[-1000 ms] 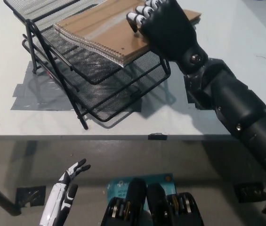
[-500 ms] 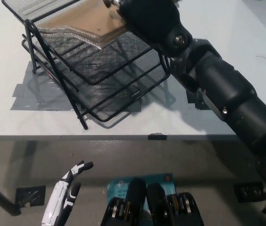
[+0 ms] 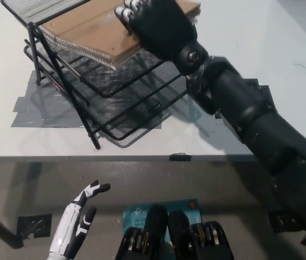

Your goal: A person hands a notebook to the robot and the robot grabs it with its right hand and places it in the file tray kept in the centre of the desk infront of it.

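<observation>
Notebook (image 3: 93, 32) looks flat, stiff and light; its edge under the right hand (image 3: 158, 24) is the best hold. That hand is closed on it, over the tray (image 3: 136, 103). Left hand (image 3: 79, 222) hangs low, fingers spread, empty.

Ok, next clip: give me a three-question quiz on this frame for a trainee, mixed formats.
1. True or false: the notebook lies flat on the desk beside the file tray.
2. Multiple choice: which hand is on the notebook? A) the white left hand B) the black right hand C) a person's hand
3. Short answer: where is the left hand, and is it holding anything?

Key
1. False: the right hand holds it above the top tier of the black mesh tray, its right end jutting past the tier's edge.
2. B.
3. At the lower left, below the desk edge, fingers apart, holding nothing.
</observation>
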Robot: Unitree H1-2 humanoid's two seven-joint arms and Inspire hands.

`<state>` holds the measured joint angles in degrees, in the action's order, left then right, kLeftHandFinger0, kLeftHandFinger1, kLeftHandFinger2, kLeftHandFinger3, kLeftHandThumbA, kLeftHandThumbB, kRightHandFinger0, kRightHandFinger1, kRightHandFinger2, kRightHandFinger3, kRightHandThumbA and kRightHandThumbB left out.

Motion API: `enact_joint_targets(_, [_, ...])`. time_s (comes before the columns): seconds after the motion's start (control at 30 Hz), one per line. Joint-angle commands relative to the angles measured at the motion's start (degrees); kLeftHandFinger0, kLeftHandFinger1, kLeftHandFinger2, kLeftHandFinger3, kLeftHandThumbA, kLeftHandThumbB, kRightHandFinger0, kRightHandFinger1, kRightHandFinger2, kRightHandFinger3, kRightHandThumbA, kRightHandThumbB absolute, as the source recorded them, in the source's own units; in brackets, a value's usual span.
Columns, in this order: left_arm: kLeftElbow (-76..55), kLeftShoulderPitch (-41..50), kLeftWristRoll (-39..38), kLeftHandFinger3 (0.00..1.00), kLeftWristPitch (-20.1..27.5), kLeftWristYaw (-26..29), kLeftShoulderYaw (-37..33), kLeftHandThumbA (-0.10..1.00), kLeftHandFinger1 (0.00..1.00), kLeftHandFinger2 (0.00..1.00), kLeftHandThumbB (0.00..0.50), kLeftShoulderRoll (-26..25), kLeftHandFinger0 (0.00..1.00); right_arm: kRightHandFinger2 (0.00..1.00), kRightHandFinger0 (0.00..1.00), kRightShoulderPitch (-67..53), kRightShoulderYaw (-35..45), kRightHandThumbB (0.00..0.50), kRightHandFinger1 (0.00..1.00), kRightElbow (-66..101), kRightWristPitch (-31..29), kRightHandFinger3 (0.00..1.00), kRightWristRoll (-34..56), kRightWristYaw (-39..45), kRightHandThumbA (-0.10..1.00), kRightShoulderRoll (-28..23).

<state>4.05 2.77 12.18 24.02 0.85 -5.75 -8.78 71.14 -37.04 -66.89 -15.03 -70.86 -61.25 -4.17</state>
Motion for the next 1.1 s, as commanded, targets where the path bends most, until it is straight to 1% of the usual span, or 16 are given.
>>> enact_joint_targets(0.0, [-0.71, -0.49, -0.03, 0.78, 2.60, -0.73, -0.08, 1.00, 1.00, 0.78, 0.290, -0.87, 1.00, 0.11, 0.00, 5.00, -0.46, 0.000, 0.00, -1.97, 1.93, 0.23, 2.41, -5.26, 0.73, 0.88])
enact_joint_targets(0.13, [-0.79, -0.75, 0.19, 0.77, 2.26, -0.77, 0.02, 1.00, 1.00, 0.77, 0.298, -1.18, 1.00, 0.14, 0.00, 3.61, -0.64, 0.000, 0.00, -2.30, 0.50, 0.16, 3.81, -4.32, 0.44, 1.51])
enact_joint_targets(0.37, [-0.97, -0.80, 0.24, 0.76, 2.22, -0.68, -0.11, 1.00, 1.00, 0.77, 0.286, -0.95, 1.00, 0.16, 0.00, 2.87, -1.18, 0.000, 0.00, -0.59, -0.49, 0.15, 4.70, -2.99, 0.30, 2.69])
enact_joint_targets(0.43, [-1.08, -0.83, 0.04, 0.77, 2.05, -0.70, -0.12, 1.00, 1.00, 0.77, 0.290, -0.81, 1.00, 0.17, 0.00, 3.40, -0.99, 0.000, 0.00, 0.03, -0.09, 0.17, 5.21, -2.43, 0.37, 3.41])
enact_joint_targets(0.47, [-0.99, -0.89, -0.05, 0.77, 2.11, -0.70, -0.14, 1.00, 1.00, 0.77, 0.280, -0.75, 1.00, 0.17, 0.00, 3.61, -0.88, 0.000, 0.00, 0.57, 0.07, 0.28, 5.49, -1.80, 0.37, 3.66])
enact_joint_targets(0.53, [-0.81, -1.07, 0.36, 0.76, 2.34, -0.47, -0.15, 1.00, 0.99, 0.76, 0.270, -0.65, 1.00, 0.16, 0.00, 3.78, -0.59, 0.000, 0.00, 2.70, 0.24, 0.20, 6.17, 1.97, 0.46, 3.67])
enact_joint_targets(0.6, [-1.33, -1.00, 0.38, 0.75, 1.52, -0.66, -0.20, 1.00, 0.99, 0.76, 0.271, -0.66, 1.00, 0.35, 0.02, 1.86, 1.84, 0.059, 0.08, 11.61, 0.01, 0.23, 11.54, 17.33, 0.72, 2.80])
enact_joint_targets(0.63, [-1.59, -0.95, 0.31, 0.75, 1.17, -0.84, -0.25, 1.00, 0.99, 0.76, 0.271, -0.70, 1.00, 0.35, 0.02, 0.97, 2.76, 0.059, 0.08, 14.93, 0.06, 0.23, 13.72, 22.28, 0.72, 2.43])
enact_joint_targets(0.7, [-2.15, -1.02, 0.04, 0.75, 0.16, -1.36, -0.33, 1.00, 1.00, 0.76, 0.271, -0.91, 1.00, 0.51, 0.25, -1.58, 4.52, 0.230, 0.29, 27.09, 3.43, 0.44, 21.29, 39.76, 0.76, 0.78])
enact_joint_targets(0.73, [-2.20, -1.22, -0.18, 0.74, -0.10, -1.56, -0.35, 1.00, 1.00, 0.77, 0.274, -0.98, 1.00, 0.90, 0.58, -1.95, 4.49, 0.402, 0.69, 33.46, 7.39, 0.79, 26.76, 50.58, 0.77, -0.66])
enact_joint_targets(0.77, [-2.17, -1.41, -0.42, 0.74, -0.21, -1.70, -0.36, 1.00, 1.00, 0.77, 0.275, -1.03, 1.00, 1.00, 0.98, -1.85, 4.03, 0.408, 1.00, 39.12, 11.56, 1.00, 31.97, 60.57, 0.77, -2.30])
enact_joint_targets(0.8, [-1.88, -1.79, -0.48, 0.74, -0.07, -1.80, -0.37, 1.00, 1.00, 0.76, 0.277, -1.17, 1.00, 1.00, 1.00, -0.48, 2.01, 0.451, 1.00, 49.21, 20.63, 1.00, 41.07, 77.16, 0.80, -6.20])
enact_joint_targets(0.87, [-1.39, -2.21, -0.31, 0.73, 0.50, -1.71, -0.31, 1.00, 0.99, 0.75, 0.279, -1.40, 1.00, 1.00, 1.00, 1.66, 0.27, 0.500, 1.00, 55.91, 26.97, 1.00, 46.47, 86.55, 0.90, -9.86])
enact_joint_targets(0.93, [-1.06, -2.60, 0.12, 0.72, 1.27, -1.42, -0.22, 1.00, 0.99, 0.75, 0.265, -1.57, 1.00, 1.00, 1.00, 4.79, -1.00, 0.408, 1.00, 61.65, 31.83, 1.00, 54.26, 94.71, 1.00, -14.49])
enact_joint_targets(0.97, [-0.88, -2.87, 0.04, 0.71, 1.51, -1.36, -0.13, 1.00, 0.98, 0.76, 0.266, -1.64, 1.00, 1.00, 1.00, 6.54, 0.53, 0.481, 1.00, 64.55, 38.99, 1.00, 63.26, 99.11, 1.00, -16.85])
enact_joint_targets(1.07, [-0.88, -2.97, 0.14, 0.72, 1.14, -1.44, -0.14, 1.00, 1.00, 0.77, 0.266, -1.72, 1.00, 1.00, 1.00, 6.07, 4.79, 0.411, 1.00, 67.12, 41.95, 1.00, 72.50, 98.63, 1.00, -19.74])
